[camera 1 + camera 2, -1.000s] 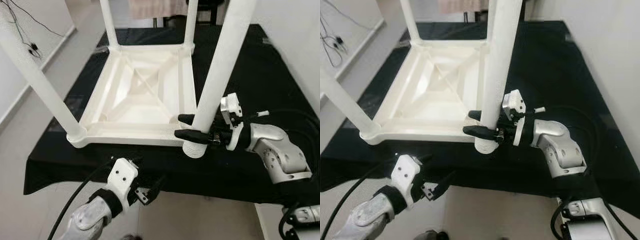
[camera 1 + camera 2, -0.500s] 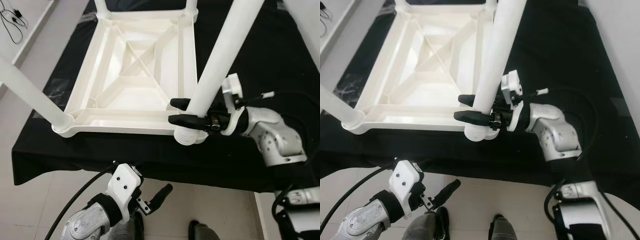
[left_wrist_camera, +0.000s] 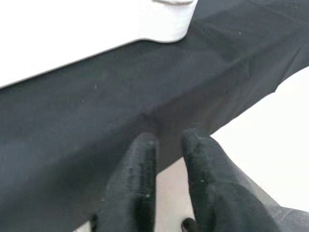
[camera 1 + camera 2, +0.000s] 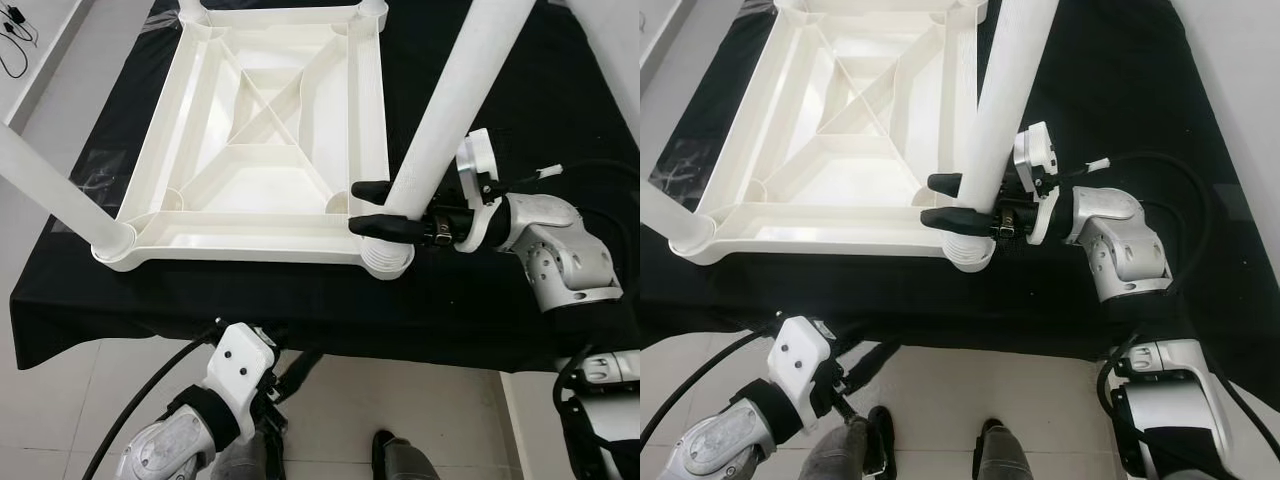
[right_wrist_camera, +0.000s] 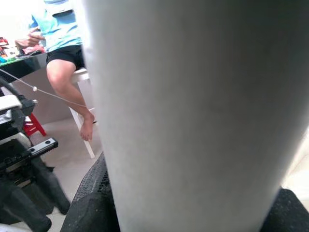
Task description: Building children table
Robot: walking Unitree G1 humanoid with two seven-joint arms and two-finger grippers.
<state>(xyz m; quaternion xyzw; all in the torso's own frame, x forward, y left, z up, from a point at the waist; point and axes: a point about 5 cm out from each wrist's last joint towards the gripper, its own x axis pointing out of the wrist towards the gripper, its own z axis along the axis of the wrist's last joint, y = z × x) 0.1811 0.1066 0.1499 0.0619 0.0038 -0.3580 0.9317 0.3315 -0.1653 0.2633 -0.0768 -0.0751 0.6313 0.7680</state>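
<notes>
A white plastic children's table top [image 4: 230,250] lies upside down on a black-covered table [image 4: 480,310]. One white leg [image 4: 50,185] stands fixed in its near left corner. My right gripper [image 4: 360,206] is shut on another white leg [image 4: 450,110], low on its shaft. That leg leans to the right, and its ribbed end [image 4: 388,262] rests at the top's near right corner. In the right wrist view the leg [image 5: 193,111] sits between the fingers. My left gripper [image 3: 169,145] hangs shut and holding nothing, below the table's front edge, close to the black cloth.
The black cloth hangs over the front edge above a pale tiled floor [image 4: 60,400]. Dark shoes [image 4: 400,462] show on the floor beneath me. A seated person [image 5: 63,53] appears in the right wrist view. A wall [image 4: 1240,90] runs along the right.
The camera has tilted down and closer. My right gripper has brought the leg's ribbed end onto the top's near right corner. The left gripper has moved closer to the cloth's edge.
</notes>
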